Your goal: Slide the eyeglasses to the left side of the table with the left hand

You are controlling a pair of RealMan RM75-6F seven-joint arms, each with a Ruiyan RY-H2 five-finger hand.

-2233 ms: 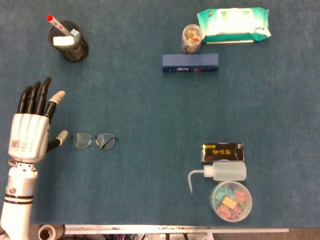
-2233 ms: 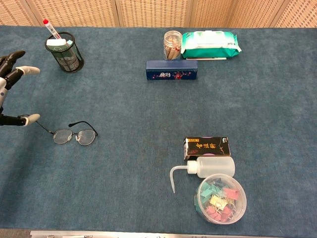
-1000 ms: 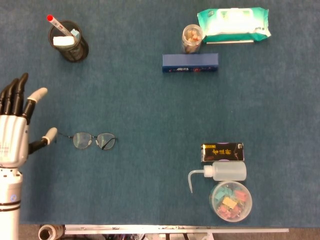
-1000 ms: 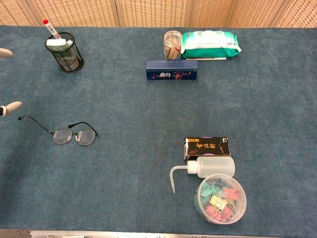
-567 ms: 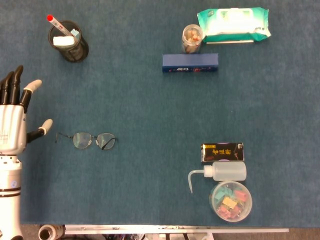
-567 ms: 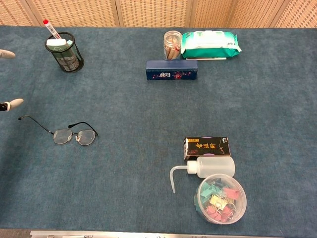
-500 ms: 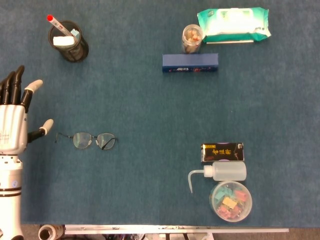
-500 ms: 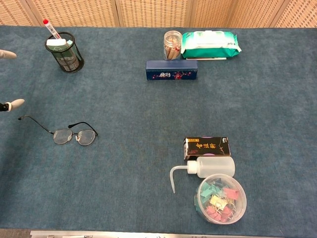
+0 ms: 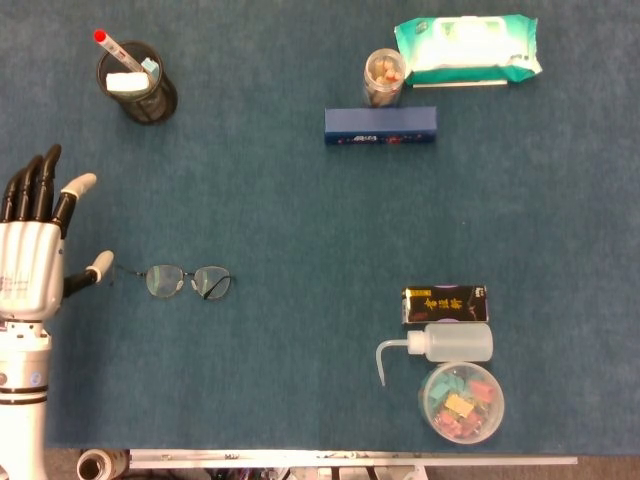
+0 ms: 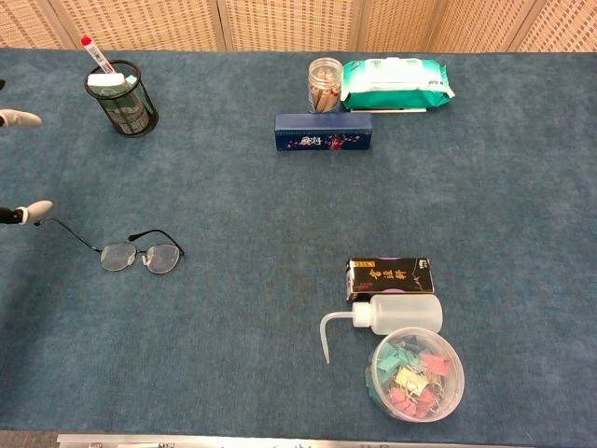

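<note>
The thin-framed eyeglasses point(image 9: 188, 281) point(image 10: 140, 253) lie flat on the blue table cloth at the left, one temple arm stretched out toward the left. My left hand point(image 9: 32, 258) hovers at the left edge with its fingers spread and nothing in it. Its thumb tip point(image 9: 100, 263) point(image 10: 37, 210) sits just beside the end of that temple arm; contact cannot be judged. In the chest view only two fingertips point(image 10: 20, 119) show at the left border. My right hand is in neither view.
A black mesh pen cup point(image 9: 138, 82) stands at the back left. A blue box point(image 9: 380, 126), a jar point(image 9: 383, 77) and a wipes pack point(image 9: 466, 48) are at the back. A black box point(image 9: 445, 304), a squeeze bottle point(image 9: 440, 345) and a tub of clips point(image 9: 461, 401) sit front right.
The left hand drew away to the left edge, then came back slightly right and toward the front, so its thumb tip is near the temple arm again. The eyeglasses have stayed in place.
</note>
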